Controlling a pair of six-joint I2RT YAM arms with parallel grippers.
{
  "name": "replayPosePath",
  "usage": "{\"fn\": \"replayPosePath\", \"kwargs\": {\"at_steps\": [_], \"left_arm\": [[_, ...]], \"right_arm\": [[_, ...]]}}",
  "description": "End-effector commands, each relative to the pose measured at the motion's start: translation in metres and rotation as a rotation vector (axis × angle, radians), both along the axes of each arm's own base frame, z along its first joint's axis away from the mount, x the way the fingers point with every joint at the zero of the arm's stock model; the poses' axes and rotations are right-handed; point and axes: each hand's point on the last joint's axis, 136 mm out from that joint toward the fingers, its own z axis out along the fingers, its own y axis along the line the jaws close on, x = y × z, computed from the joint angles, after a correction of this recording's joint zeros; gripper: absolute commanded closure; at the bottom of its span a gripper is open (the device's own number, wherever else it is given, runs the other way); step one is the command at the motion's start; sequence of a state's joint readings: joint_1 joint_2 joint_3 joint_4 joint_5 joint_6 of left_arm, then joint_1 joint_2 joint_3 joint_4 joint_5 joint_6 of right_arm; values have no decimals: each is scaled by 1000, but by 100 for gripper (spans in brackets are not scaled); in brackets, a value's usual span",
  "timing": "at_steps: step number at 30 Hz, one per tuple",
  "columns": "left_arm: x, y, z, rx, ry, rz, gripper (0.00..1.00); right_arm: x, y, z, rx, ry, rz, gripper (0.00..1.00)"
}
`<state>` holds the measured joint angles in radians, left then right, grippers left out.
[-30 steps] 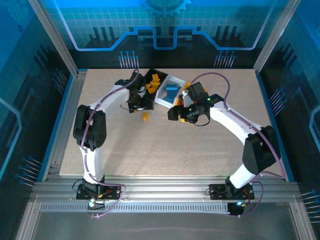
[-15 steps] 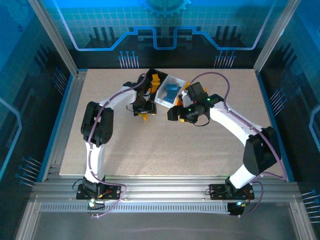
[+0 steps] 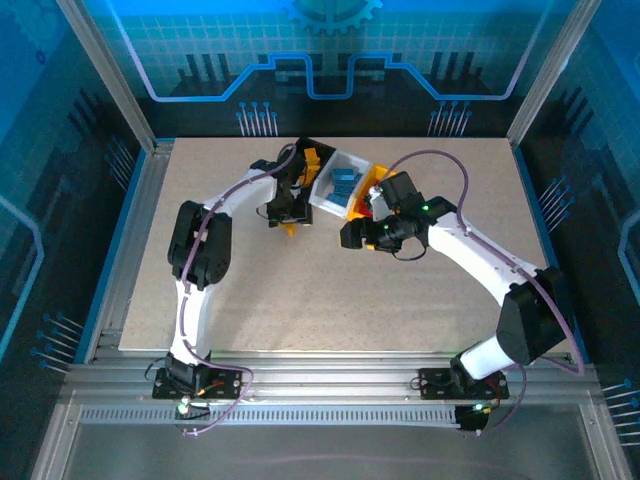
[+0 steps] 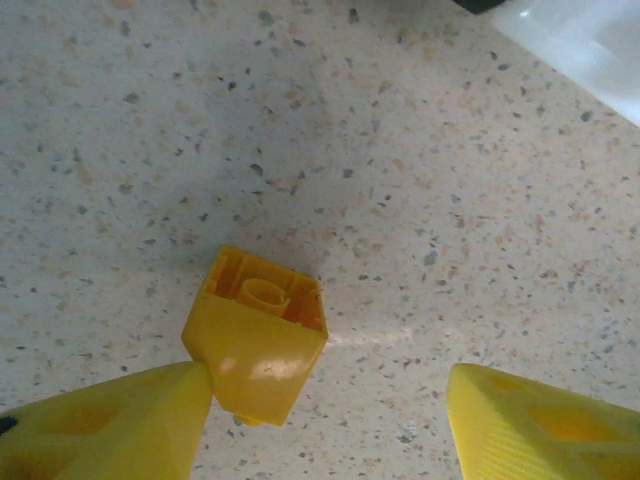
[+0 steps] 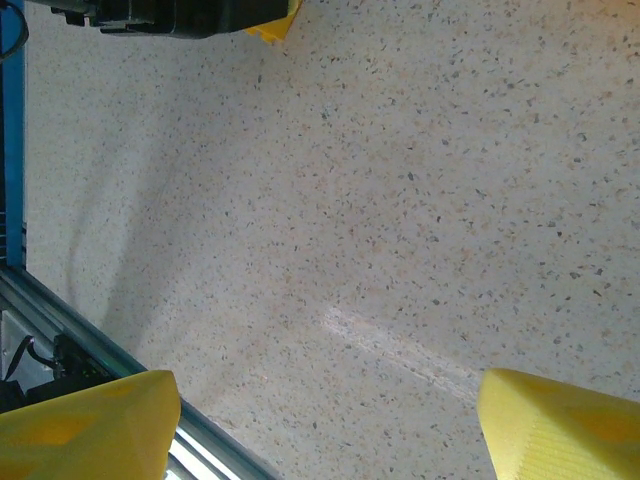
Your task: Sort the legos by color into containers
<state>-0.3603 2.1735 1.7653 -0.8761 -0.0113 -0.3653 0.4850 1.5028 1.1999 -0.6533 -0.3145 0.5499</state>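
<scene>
From above, three bins sat in a row at the far part of the surface (image 3: 250,300): a black bin (image 3: 303,150), a white bin (image 3: 352,160) with blue bricks (image 3: 343,182) inside, and a yellow-orange bin (image 3: 372,180). The left tool (image 3: 289,222) pointed down just in front of the black bin, right over a yellow brick (image 3: 291,230) on the surface. The right tool (image 3: 348,232) hung near the yellow-orange bin. The left wrist view showed the left tool spread wide. The yellow brick lay tipped over between its fingers (image 4: 110,425), touching the one on the left side of that view. The right wrist view showed the right tool spread wide too, above bare surface.
</scene>
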Motion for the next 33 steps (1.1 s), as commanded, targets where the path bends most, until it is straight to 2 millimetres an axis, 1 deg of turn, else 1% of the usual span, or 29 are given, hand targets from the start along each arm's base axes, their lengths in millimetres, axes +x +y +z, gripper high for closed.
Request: {"fn": "replayPosePath", "kwargs": {"at_steps": [1,4,7,12,21,23,26,28,31,33], "left_arm": [[-10,15,-27,100,76,11,35],[-6,15,-19,95,47,20,32],[-2,15,-12,92,24,22,31],[3,16,-18,89,35,29,31],[31,7,-30,88,16,-2,32],[37,8,-34,91,20,9,32],[43,9,-37,91,23,25,36],[46,10,-38,88,26,35,41],[46,11,-40,85,32,39,54],[43,11,-40,82,41,39,60]], "right_arm": [[-2,-1,4,4,-9,-5,20],[-2,-1,2,4,-7,-1,20],[-3,-1,-1,8,3,0,20],[-3,1,-3,12,7,4,20],[-6,-6,-3,3,12,2,20],[-6,-8,-3,0,12,-2,21],[-4,-11,-1,-2,11,-7,20],[-3,-13,-1,-1,12,-11,21],[-1,-14,0,-2,8,-16,20],[1,-15,0,1,9,-17,21]]}}
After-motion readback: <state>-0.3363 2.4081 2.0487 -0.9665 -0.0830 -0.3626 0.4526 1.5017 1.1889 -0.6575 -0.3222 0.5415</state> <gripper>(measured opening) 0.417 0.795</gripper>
